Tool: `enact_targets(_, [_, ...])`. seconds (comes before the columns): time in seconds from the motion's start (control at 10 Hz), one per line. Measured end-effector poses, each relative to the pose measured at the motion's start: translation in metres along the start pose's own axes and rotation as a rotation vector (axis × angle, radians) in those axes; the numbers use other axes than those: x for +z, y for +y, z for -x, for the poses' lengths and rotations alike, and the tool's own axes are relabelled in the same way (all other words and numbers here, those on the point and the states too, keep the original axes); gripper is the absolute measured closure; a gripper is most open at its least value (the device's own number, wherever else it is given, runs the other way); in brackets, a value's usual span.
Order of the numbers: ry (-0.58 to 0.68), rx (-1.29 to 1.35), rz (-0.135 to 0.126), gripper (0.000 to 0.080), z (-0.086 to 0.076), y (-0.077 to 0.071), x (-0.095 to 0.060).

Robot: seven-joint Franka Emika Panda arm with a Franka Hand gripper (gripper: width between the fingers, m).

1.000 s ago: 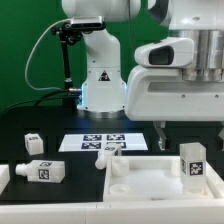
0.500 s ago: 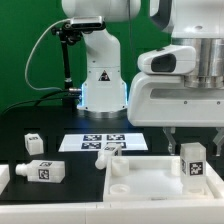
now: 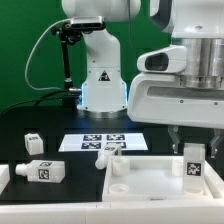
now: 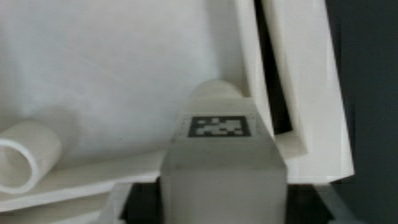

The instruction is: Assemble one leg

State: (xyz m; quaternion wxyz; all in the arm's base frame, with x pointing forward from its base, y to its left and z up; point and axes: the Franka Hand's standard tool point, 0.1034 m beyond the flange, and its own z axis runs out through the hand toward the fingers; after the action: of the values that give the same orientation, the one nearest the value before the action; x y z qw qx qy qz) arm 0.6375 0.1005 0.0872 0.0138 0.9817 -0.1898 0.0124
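A white leg [image 3: 192,163] with a black-and-white tag stands upright in the near corner of the white tabletop [image 3: 150,186], at the exterior view's right. My gripper [image 3: 191,146] hangs right over it, one finger on each side of its top, and is closed on it. In the wrist view the leg [image 4: 222,150] fills the space between the dark fingers of the gripper [image 4: 222,205], with the tabletop's rim [image 4: 294,90] beside it. Whether the pads touch the leg is hard to tell there.
Three more white legs lie on the black table at the exterior view's left and middle [image 3: 33,143] [image 3: 45,171] [image 3: 105,152]. The marker board [image 3: 95,140] lies behind them. The robot base [image 3: 100,85] stands at the back. A round white stub [image 4: 22,150] rises from the tabletop.
My gripper has moved slightly down and closed on the top of the standing leg. The leg has turned in place; the other parts have not moved.
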Motion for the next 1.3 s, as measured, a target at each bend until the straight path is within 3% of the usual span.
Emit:
enact_targets(0.4, [0.006, 0.62, -0.027, 0.0511, -0.001, -0.006, 0.001])
enact_targets(0.7, [0.014, 1.071, -0.102, 0.0511, 0.001, -0.013, 0.001])
enact_targets(0.8, [0.0, 1.126, -0.118, 0.0511, 0.002, -0.013, -0.001])
enact_targets(1.0, [0.001, 1.075, -0.115, 0.0511, 0.002, -0.013, 0.0])
enact_targets(1.1, [0.001, 1.071, -0.115, 0.0317, 0.003, -0.013, 0.001])
enact_targets(1.2, [0.014, 0.833, -0.103, 0.0205, 0.003, -0.014, 0.001])
enact_targets(1.3, [0.007, 0.619, -0.09, 0.0205, 0.005, -0.015, 0.003])
